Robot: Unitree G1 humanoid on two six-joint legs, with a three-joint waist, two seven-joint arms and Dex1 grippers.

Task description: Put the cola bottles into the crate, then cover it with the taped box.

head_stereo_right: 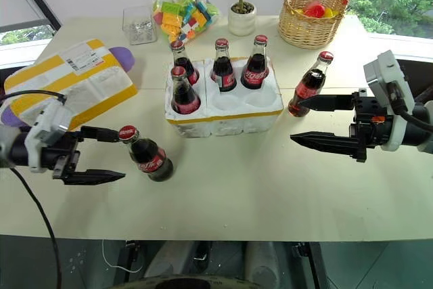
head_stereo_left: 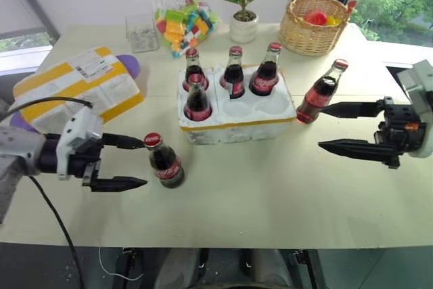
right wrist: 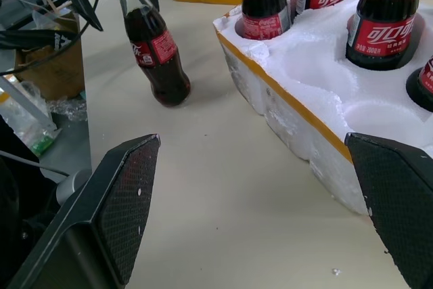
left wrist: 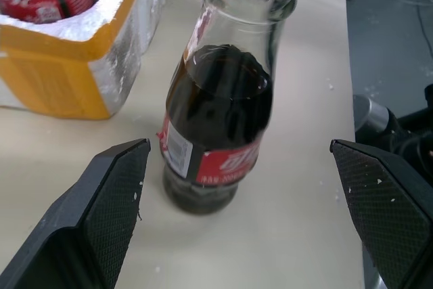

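My left gripper point(head_stereo_left: 128, 162) is wide apart facing the loose cola bottle point(head_stereo_left: 164, 162); straddle its body squarely, clamp below the neck.

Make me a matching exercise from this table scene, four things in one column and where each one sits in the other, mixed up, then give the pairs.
Things:
1. taped box
2. wicker basket
3. bottle between the open left gripper's fingers
4. potted plant

Places:
A. far edge, right of the potted plant
B. standing on the table, in front of the crate to the left
C. left of the crate, lying flat
D. far edge, behind the crate

Pairs: 1-C, 2-A, 3-B, 4-D
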